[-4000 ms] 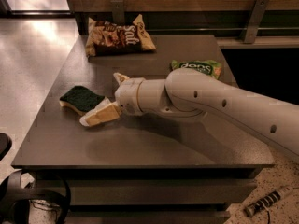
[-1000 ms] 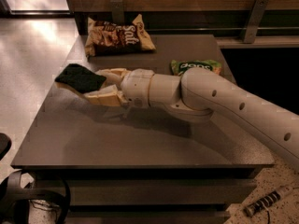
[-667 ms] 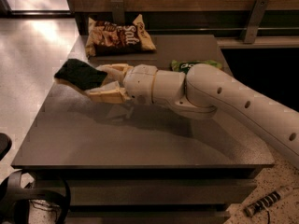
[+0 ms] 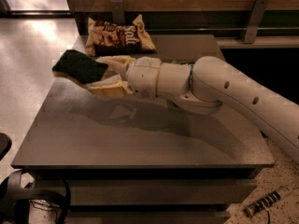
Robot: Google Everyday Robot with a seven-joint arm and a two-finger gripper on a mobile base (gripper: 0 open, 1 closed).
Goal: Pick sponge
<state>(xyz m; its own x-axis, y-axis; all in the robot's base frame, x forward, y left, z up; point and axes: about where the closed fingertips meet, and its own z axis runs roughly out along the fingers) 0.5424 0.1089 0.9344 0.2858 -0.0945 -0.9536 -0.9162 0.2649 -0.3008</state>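
Above table (image 4: 140,141), gripper (image 4: 96,73) w/ sponge (image 4: 77,65) clamped

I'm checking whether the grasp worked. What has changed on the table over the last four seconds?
The pincer closed on the sponge, which lay flat on the table four seconds ago. It lifted the sponge almost straight up, and the sponge now hangs clear of the surface. The brown snack bag at the far edge has not moved.
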